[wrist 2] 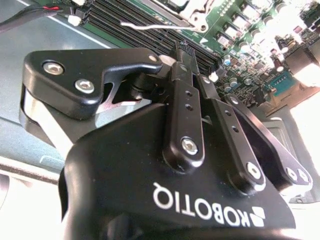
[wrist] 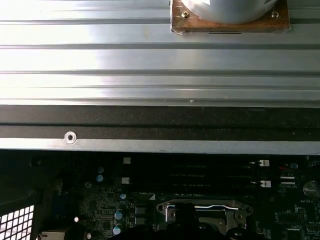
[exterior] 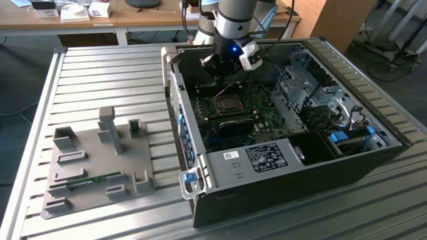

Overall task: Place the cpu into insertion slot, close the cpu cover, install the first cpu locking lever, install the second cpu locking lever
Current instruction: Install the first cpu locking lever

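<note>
- A black two-fingered gripper is held above a square dark slot with a metal rim, at 12 o'clock from it in the exterior view.
- Its fingers are pressed together.
- The slot is set in a green board inside an open black computer box.
- A thin silvery cover frame is seen at the slot.
- Whether the small grey chip is inside cannot be told.

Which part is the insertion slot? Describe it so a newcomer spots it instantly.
Find the open black computer case on the slatted metal table, then the green motherboard on its floor. The insertion slot is the dark recess beneath the gripper in the exterior view. Unlike the long black memory slots beside it, it is square with a silvery metal rim.
</note>
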Controlling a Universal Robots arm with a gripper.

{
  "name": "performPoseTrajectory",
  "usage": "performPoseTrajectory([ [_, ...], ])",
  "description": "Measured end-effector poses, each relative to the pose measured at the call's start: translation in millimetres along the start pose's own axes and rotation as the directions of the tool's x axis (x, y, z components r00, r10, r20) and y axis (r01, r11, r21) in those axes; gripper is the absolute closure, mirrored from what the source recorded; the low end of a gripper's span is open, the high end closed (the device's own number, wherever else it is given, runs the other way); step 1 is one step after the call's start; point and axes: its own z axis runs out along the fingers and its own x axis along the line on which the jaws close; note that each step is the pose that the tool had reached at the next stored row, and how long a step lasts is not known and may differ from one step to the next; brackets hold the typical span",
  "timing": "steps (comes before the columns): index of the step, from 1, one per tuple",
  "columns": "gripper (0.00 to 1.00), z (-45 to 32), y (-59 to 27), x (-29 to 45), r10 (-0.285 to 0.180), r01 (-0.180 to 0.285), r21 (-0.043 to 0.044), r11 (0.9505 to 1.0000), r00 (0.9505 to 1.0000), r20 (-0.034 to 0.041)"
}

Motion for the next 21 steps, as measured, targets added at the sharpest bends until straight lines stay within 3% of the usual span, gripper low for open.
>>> performPoseTrajectory([
  [12,0.89,3.1,-0.2,-7.8,0.000,0.000,-0.0003,1.0000,1.0000,0.0002],
  [21,0.89,4.7,1.2,-9.2,0.000,0.000,-0.0003,1.0000,1.0000,0.0002],
])
